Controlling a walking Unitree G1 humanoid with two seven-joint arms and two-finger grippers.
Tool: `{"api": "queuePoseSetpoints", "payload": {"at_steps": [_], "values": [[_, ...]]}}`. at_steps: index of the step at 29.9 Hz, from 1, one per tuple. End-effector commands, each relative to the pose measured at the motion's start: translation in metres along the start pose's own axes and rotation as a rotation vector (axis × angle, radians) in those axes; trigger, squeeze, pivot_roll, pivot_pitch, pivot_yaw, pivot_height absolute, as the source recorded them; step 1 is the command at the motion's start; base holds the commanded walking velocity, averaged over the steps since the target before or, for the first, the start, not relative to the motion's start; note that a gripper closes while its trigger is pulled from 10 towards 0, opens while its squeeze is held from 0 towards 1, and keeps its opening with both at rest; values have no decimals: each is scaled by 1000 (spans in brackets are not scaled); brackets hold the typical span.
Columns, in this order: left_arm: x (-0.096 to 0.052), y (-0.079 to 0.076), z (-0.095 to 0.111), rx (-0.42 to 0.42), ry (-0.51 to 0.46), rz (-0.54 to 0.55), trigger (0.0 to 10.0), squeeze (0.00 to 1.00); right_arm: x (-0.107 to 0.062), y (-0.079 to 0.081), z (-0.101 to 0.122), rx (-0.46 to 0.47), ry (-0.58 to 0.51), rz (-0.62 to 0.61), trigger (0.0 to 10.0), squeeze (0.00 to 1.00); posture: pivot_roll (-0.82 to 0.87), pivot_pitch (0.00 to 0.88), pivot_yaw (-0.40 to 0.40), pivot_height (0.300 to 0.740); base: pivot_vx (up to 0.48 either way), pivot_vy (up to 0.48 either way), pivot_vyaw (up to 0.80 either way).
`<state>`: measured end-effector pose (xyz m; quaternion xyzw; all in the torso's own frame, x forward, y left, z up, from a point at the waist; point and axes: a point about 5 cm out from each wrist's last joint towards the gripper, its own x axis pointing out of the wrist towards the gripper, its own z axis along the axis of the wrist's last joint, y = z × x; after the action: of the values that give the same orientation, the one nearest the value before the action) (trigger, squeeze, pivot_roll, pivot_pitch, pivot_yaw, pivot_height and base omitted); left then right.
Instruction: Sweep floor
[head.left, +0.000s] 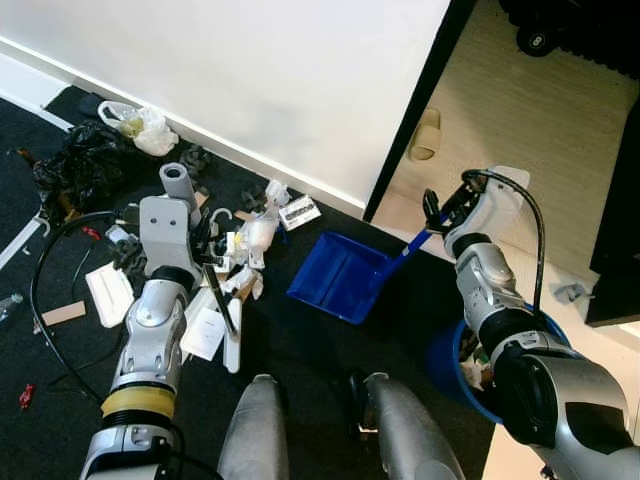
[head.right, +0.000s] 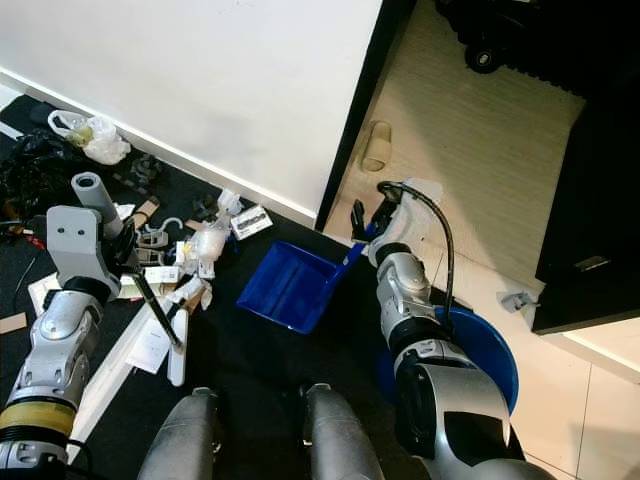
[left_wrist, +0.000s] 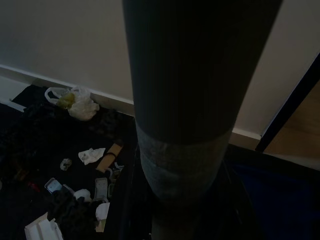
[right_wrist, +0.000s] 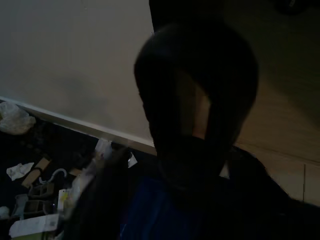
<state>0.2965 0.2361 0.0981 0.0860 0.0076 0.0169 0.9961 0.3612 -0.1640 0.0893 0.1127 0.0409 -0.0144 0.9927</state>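
left gripper (head.left: 200, 245) clenched on grey-handled broom (head.left: 178, 185); right gripper (head.left: 437, 212) grasping blue plastic dustpan (head.left: 335, 275) handle. keep pan lip flat, sweep white paper scraps (head.left: 250, 240) rightward in.

Glossy blue plastic dustpan (head.left: 338, 275) on matt black carpet (head.left: 300, 345); crinkled white plastic bag (head.left: 140, 126), pale wood-grain flooring (head.left: 500, 110).

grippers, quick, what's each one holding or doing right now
Left gripper: shut on the broom handle.
Right gripper: shut on the blue dustpan handle.
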Motion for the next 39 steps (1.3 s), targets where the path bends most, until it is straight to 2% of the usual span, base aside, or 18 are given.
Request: {"api": "queuePoseSetpoints", "payload": {"at_steps": [1,3,24,27,28,30,31,33,34,35,36,39], "values": [[-5,1,-9,15,33,-1,10000,0,-2,-3,-5,-14,23,1,980,0,152,264,-112,740,0,0,0],[-4,1,-9,17,32,-2,10000,0,-2,-3,-4,-13,18,7,0,0,151,265,-113,740,0,0,0],[-2,-1,-9,27,31,-9,10000,0,-2,-11,-2,3,6,-40,0,0,146,251,-99,740,0,0,0],[-2,-1,-8,27,29,-8,10000,0,0,-12,4,42,-22,-43,0,0,145,243,-95,740,0,0,0],[-2,1,-7,26,23,1,10000,0,2,-13,12,68,-48,-33,0,0,127,203,-90,740,0,0,0],[-2,2,-6,24,19,8,10000,0,4,-13,17,84,-66,-26,0,0,127,203,-90,740,0,0,0],[0,5,-3,32,3,15,10000,0,10,-16,32,108,-102,4,0,0,121,193,-88,740,0,0,0],[0,5,-1,38,-3,13,10000,0,11,-16,37,114,-107,20,0,0,118,175,-85,740,0,0,0],[1,5,0,42,-9,10,10000,0,13,-18,42,118,-105,45,8157,0,116,165,-81,740,0,0,0],[2,5,1,44,-12,8,10000,0,15,-18,45,120,-100,61,8157,0,115,163,-80,740,0,0,0],[3,5,2,47,-16,5,10000,0,15,-19,47,111,-95,82,10000,0,112,155,-77,740,0,0,0],[5,5,4,47,-23,2,10000,0,16,-20,49,94,-73,133,10000,0,110,140,-74,740,0,0,0]]}}
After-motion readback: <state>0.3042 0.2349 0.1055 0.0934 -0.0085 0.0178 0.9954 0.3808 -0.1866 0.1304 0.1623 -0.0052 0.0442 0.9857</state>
